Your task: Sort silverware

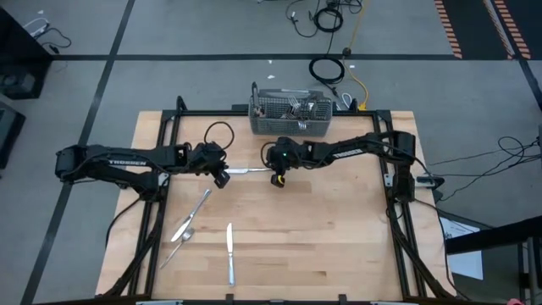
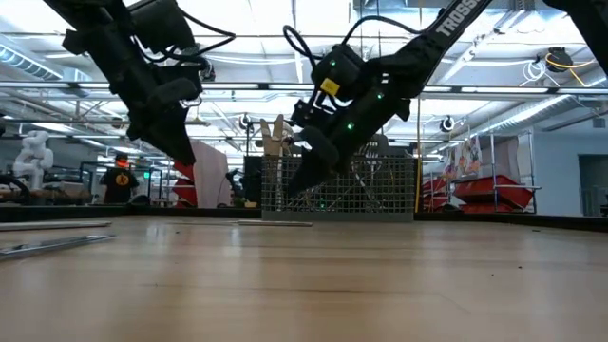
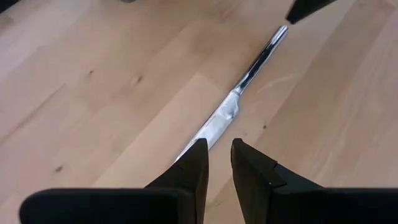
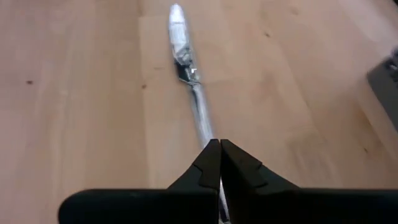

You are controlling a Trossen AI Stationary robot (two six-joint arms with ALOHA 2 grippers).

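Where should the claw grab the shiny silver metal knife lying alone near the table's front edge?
Around the slim silver metal knife's middle, coming straight down, pinching across its narrow width. It lies flat on the light wooden table, with bare wood on either side.

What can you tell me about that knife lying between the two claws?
The knife is slim, shiny, silver-coloured metal, with a rounded blade tip and a narrow handle. It lies flat on the wooden table, just in front of the basket. The right claw is shut above its handle end, not pinching it. The left claw, slightly parted, sits at the blade end without clearly touching it.
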